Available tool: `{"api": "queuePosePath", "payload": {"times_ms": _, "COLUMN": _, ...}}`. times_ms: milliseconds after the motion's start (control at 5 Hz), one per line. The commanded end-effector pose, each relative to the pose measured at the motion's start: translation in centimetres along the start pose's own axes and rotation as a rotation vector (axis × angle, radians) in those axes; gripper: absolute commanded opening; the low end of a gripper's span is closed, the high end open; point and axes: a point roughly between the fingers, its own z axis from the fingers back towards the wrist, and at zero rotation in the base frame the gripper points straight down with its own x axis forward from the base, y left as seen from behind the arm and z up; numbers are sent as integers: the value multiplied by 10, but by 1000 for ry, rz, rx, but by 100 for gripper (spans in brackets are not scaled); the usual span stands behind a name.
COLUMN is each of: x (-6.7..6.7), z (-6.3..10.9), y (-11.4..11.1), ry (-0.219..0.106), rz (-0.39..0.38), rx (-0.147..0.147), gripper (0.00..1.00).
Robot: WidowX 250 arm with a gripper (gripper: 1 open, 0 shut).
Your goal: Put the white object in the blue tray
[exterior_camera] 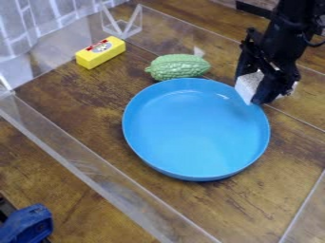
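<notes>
- My gripper [258, 92], black and pointing down at the right of the frame, is clamped narrow around the white block [248, 88].
- The white block sits between my fingers just above the upper right rim of the blue tray [196, 128]; whether it touches the rim, I cannot tell.
- The blue tray fills the middle of the frame on the dark wooden table [76, 114].
- A bumpy green object [178, 65] lies just beyond the tray's upper edge.
- A yellow block [101, 51] in the upper left carries a red label; its writing is too small to read.
</notes>
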Motion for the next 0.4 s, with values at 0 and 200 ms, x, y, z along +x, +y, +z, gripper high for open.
{"api": "queuePosePath", "payload": {"times_ms": 0, "x": -4, "z": 20, "y": 20, "ry": -53, "rz": 35, "rx": 29, "gripper": 0}}
{"api": "queuePosePath", "payload": {"times_ms": 200, "x": -5, "z": 17, "y": 20, "ry": -50, "rz": 29, "rx": 32, "gripper": 0}}
